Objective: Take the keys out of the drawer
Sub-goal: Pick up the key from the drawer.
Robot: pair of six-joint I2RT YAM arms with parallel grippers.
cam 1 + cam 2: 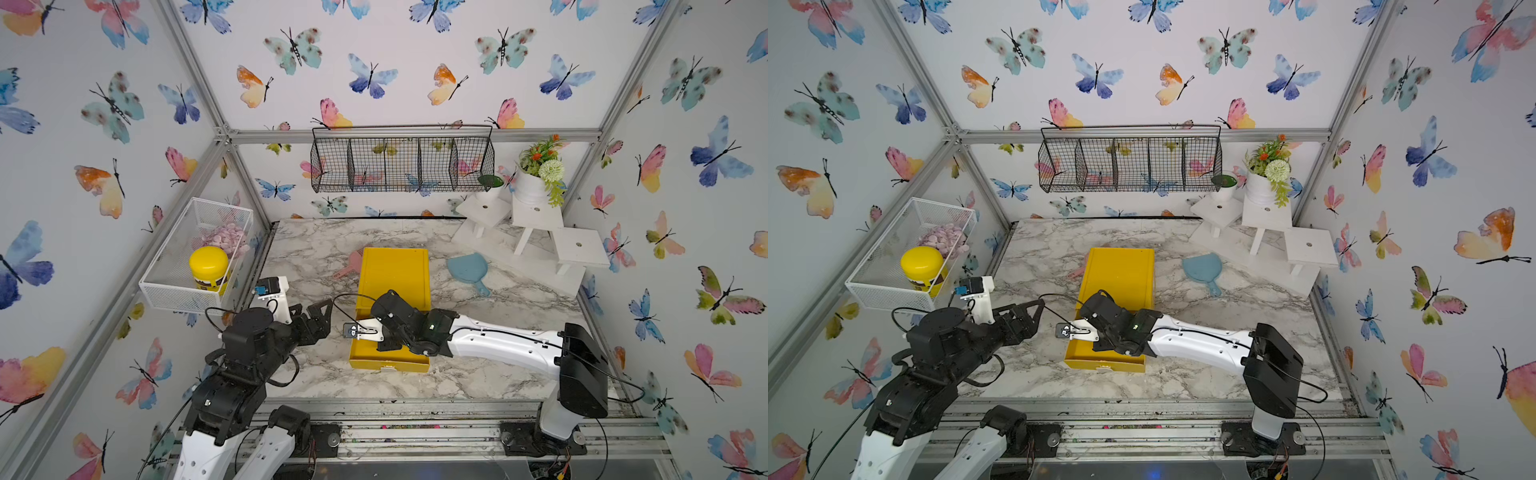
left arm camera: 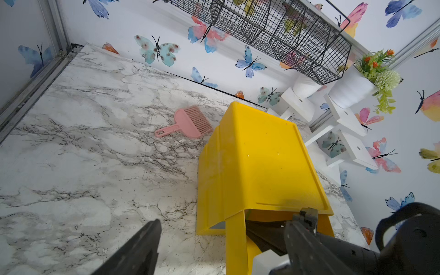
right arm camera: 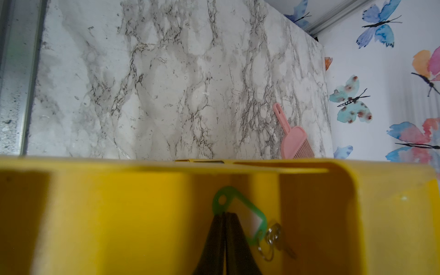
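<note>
1. The right claw (image 3: 225,215) is down in the open drawer (image 3: 119,214); its tips are pinched together on the holed end of a green tag (image 3: 252,221).
2. A silver key (image 3: 277,238) hangs on a ring (image 3: 263,252) at the tag's other end; tag and key are both inside the drawer, below its yellow rim.
3. The left claw (image 1: 312,311) hovers spread wide and holds nothing; it is just beside the drawer's left side, above the tabletop (image 1: 316,374).
4. The drawer juts from a yellow cabinet (image 1: 395,274); a pink brush (image 2: 188,123) lies on the tabletop beside the cabinet's left side.
</note>
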